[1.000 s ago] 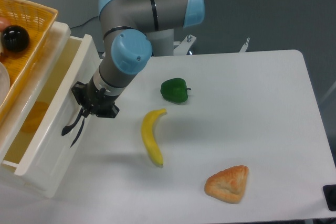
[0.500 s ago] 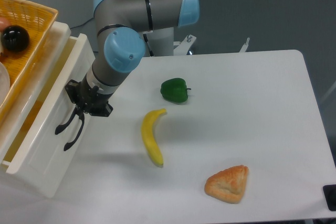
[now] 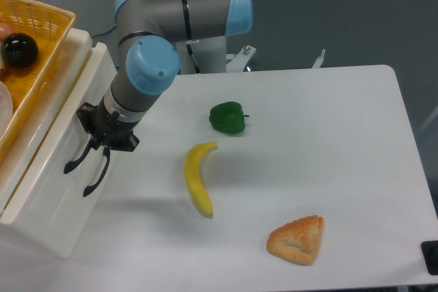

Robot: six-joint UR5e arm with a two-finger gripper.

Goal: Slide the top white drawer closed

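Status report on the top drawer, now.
Tool against the top white drawer front, by its black handle; grip state unclear. Drawer nearly flush with the cabinet. Banana and green pepper well off to the side.

No legible text, label, brand or number anywhere
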